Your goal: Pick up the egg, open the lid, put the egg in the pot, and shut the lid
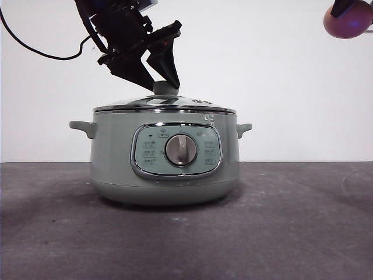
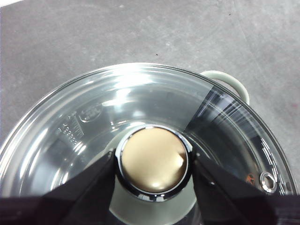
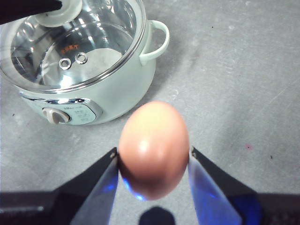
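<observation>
Front view: lid (image 1: pixel 165 103) covers pot (image 1: pixel 165 157), egg outside it

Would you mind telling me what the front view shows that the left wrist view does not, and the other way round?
Only the front view shows the pot's control panel with its dial, both side handles, and the egg held high at the top corner by the right gripper. Only the left wrist view looks down through the glass lid and shows its vent hole and the top of the knob. Both show the left gripper with a jaw on either side of the knob, the lid seated on the pot.
</observation>
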Controlling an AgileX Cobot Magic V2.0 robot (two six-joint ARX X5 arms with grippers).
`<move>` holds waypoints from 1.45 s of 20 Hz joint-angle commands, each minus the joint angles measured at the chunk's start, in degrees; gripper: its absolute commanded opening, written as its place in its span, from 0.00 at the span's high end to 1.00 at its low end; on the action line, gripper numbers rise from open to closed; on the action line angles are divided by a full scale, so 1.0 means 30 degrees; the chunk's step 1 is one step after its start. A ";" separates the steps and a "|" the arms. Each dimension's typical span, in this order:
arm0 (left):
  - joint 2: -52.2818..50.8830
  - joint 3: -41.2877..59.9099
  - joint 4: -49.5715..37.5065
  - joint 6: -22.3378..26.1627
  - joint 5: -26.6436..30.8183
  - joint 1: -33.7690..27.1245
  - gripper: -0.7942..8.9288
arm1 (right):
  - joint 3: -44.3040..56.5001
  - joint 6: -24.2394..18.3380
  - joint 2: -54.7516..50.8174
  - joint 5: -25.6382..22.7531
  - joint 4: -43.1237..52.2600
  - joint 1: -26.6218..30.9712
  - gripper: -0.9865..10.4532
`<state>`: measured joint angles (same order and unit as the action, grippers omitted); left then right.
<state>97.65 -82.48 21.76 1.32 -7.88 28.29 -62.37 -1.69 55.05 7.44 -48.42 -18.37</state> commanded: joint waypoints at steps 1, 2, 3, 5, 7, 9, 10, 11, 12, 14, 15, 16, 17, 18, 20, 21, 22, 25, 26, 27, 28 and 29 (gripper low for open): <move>0.0124 -0.0007 -0.0102 0.0066 -0.0102 0.0080 0.93 | -0.0007 0.0197 -0.0051 0.0029 0.0138 -0.0029 0.93; 0.0117 -0.0007 -0.0102 0.0066 -0.0102 0.0080 0.93 | -0.0007 0.0197 -0.0051 0.0036 0.0138 -0.0029 0.93; 0.0117 -0.0007 -0.0102 0.0066 -0.0102 0.0080 0.93 | -0.0007 0.0197 -0.0051 0.0036 0.0131 -0.0029 0.93; 0.0095 -0.0022 -0.0204 0.0066 -0.0102 0.0073 0.93 | -0.0007 0.0197 -0.0051 0.0036 0.0131 -0.0029 0.93; -0.0044 -0.0029 -0.0328 0.0066 -0.0102 0.0044 0.93 | -0.0007 0.0197 -0.0051 0.0036 0.0131 -0.0029 0.93; -0.0255 -0.0029 -0.0372 0.0066 -0.0102 0.0044 0.93 | -0.0007 0.0204 -0.0051 0.0036 0.0131 -0.0029 0.93; -0.0379 -0.0029 -0.0386 0.0066 -0.0095 0.0044 0.93 | -0.0007 0.0204 -0.0051 0.0029 0.0131 -0.0029 0.93; -0.0546 -0.0029 -0.0393 0.0066 -0.0095 0.0044 0.93 | -0.0007 0.0204 -0.0051 0.0036 0.0131 -0.0029 0.93; -0.0729 -0.0029 -0.0415 0.0066 -0.0095 0.0044 0.93 | -0.0007 0.0204 -0.0051 0.0029 0.0131 -0.0029 0.93; -0.1180 -0.0036 -0.0576 0.0066 -0.0029 0.0044 0.93 | -0.0007 0.0204 -0.0051 0.0029 0.0131 -0.0029 0.93; -0.1428 -0.0036 -0.0699 0.0066 0.0036 0.0036 0.93 | -0.0007 0.0204 -0.0051 0.0029 0.0131 -0.0029 0.93; -0.1719 -0.0036 -0.0736 0.0066 0.0036 0.0022 0.93 | -0.0007 0.0204 -0.0051 0.0029 0.0131 -0.0029 0.93; -0.2004 -0.0036 -0.0670 0.0066 0.0029 -0.0044 0.93 | -0.0007 0.0204 -0.0051 0.0036 0.0153 -0.0029 0.93; -0.2397 -0.0036 -0.0525 0.0073 0.0036 -0.0102 0.93 | -0.0007 0.0204 -0.0051 0.0036 0.0270 -0.0029 0.93; -0.3468 -0.0036 -0.0066 0.0073 0.0131 -0.0153 0.93 | -0.0007 0.0262 0.0015 0.0036 0.0976 -0.0051 0.93; -0.4073 -0.0036 0.0248 0.0073 0.0138 -0.0291 0.93 | -0.0007 0.0277 0.0029 0.0073 0.1319 -0.0066 0.93; -0.4976 -0.0036 0.0758 0.0073 0.0131 -0.0481 0.93 | -0.0007 0.0284 0.0124 0.0342 0.1749 -0.0131 0.93; -0.7460 -0.0036 0.2339 0.0160 0.0124 -0.0801 0.93 | -0.0015 0.0736 0.0896 0.1035 0.3286 -0.0619 0.93; -0.8371 -0.0036 0.2987 0.0182 0.0124 -0.0940 0.93 | -0.0029 0.0758 0.1333 0.1035 0.3898 -0.0903 0.93; -0.9231 -0.0036 0.3643 0.0342 0.0131 -0.1042 0.93 | -0.0102 0.0772 0.1902 0.1035 0.4473 -0.1253 0.93; -1.0098 -0.0036 0.4350 0.0546 0.0146 -0.1129 0.93 | -0.0357 0.0787 0.2637 0.1020 0.4758 -0.1639 0.93; -1.0899 -0.0036 0.5020 0.0597 0.0168 -0.1180 0.93 | -0.0801 0.0787 0.3497 0.0976 0.4940 -0.2025 0.93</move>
<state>65.47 -82.15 39.05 2.13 -7.07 24.86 -64.36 0.05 65.30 10.35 -34.39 -24.32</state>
